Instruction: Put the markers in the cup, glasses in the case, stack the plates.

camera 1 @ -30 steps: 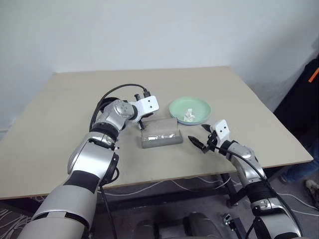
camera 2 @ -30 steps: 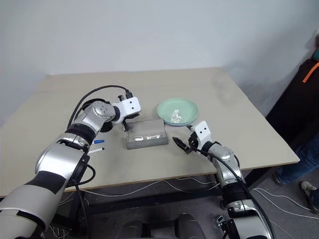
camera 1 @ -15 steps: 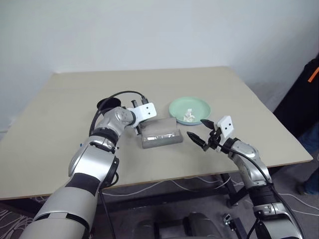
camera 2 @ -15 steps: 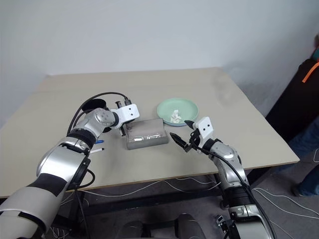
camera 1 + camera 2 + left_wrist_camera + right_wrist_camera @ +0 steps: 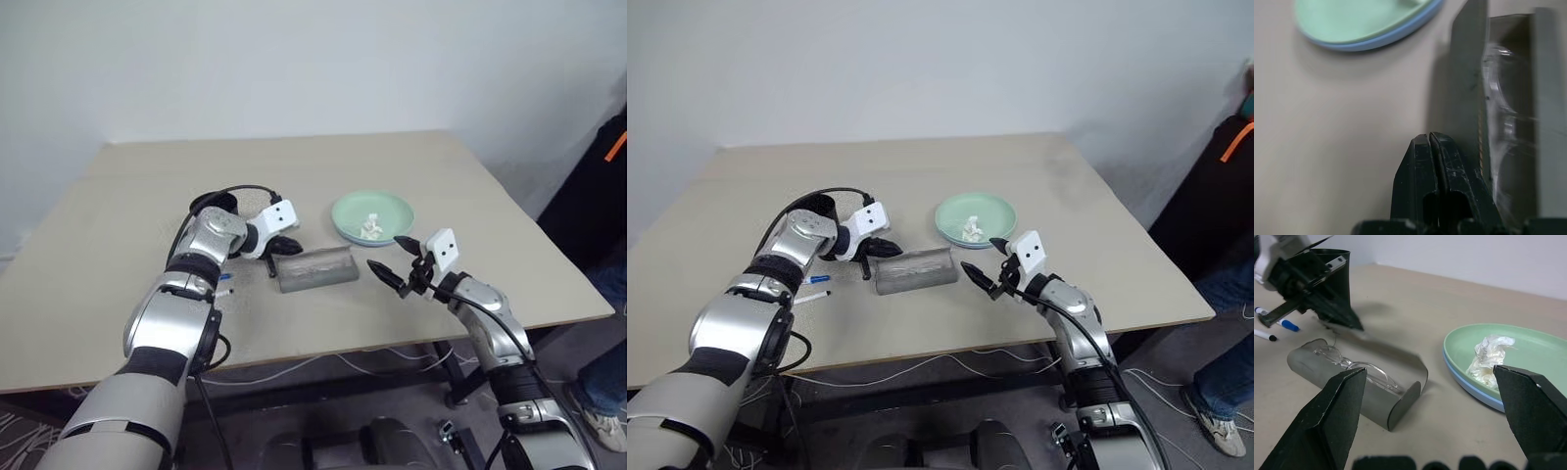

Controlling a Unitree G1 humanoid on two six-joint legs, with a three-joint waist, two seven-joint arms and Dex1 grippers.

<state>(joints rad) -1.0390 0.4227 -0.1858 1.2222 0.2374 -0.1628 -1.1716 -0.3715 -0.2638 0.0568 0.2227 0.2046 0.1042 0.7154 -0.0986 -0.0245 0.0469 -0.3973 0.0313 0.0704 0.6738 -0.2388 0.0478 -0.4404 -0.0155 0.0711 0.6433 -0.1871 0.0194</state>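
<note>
Two stacked plates (image 5: pixel 1484 382), two markers (image 5: pixel 1273 325), one case (image 5: pixel 1359 382), one cup (image 5: pixel 1327 279).
Grey case half-shut over clear glasses (image 5: pixel 1359 364); pressed-together left claw (image 5: pixel 1431 147) beside its lid, spread right claw (image 5: pixel 390 260) near.

A bare test room or lab is suggested. A plain beige table (image 5: pixel 470 176) is set against an unadorned white wall (image 5: pixel 294 59), and loose cables (image 5: pixel 392 354) are seen trailing on the grey floor (image 5: pixel 578 392) beneath the table.
</note>
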